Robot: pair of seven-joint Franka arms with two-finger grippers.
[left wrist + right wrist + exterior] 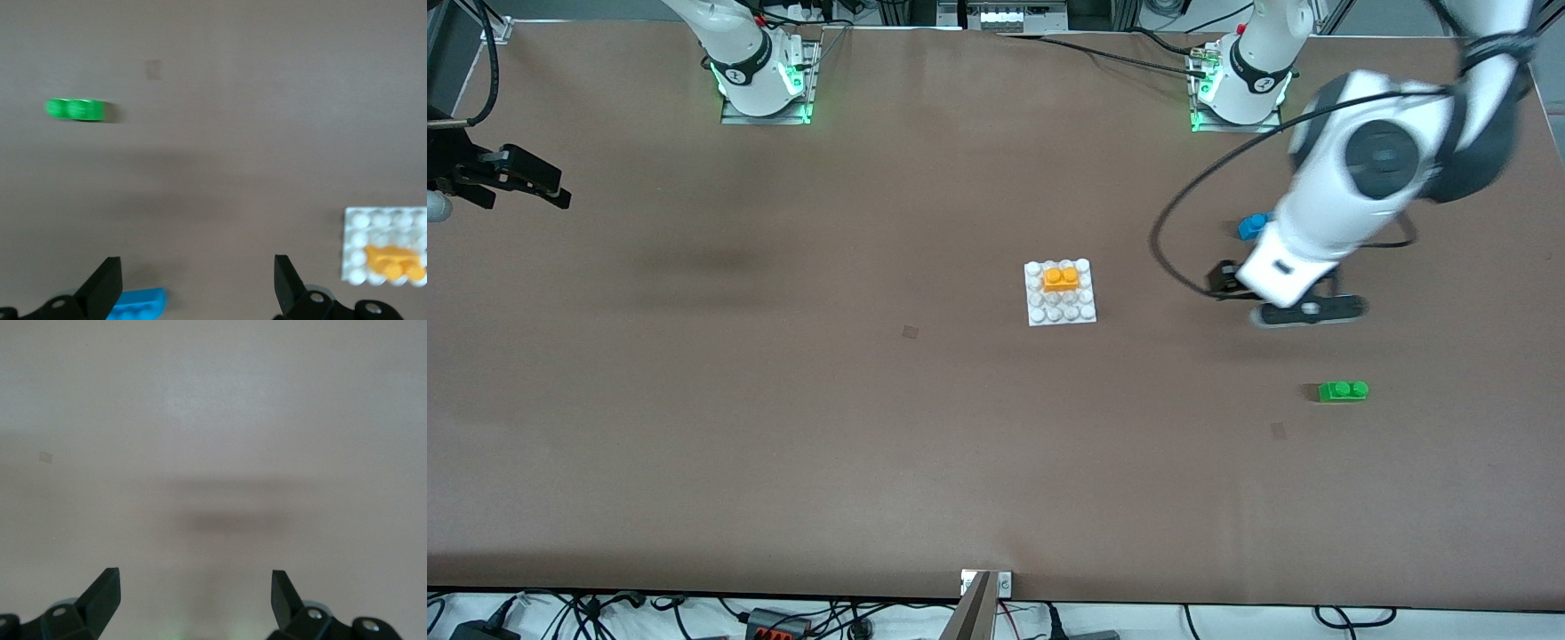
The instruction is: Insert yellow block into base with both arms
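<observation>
Yellow block (1062, 279) seated on base (1086, 311); left gripper (197, 287) apart over bare table, right gripper (195, 600) apart, waiting.

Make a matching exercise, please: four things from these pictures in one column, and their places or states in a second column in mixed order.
Things:
1. yellow block
2. green brick
3. blue brick
4. left gripper

Places or states:
A. partly hidden by the left arm
B. open, holding nothing
C. on the base
D. alone on the table, nearest to the front camera

Pairs: 1-C, 2-D, 3-A, 4-B
</observation>
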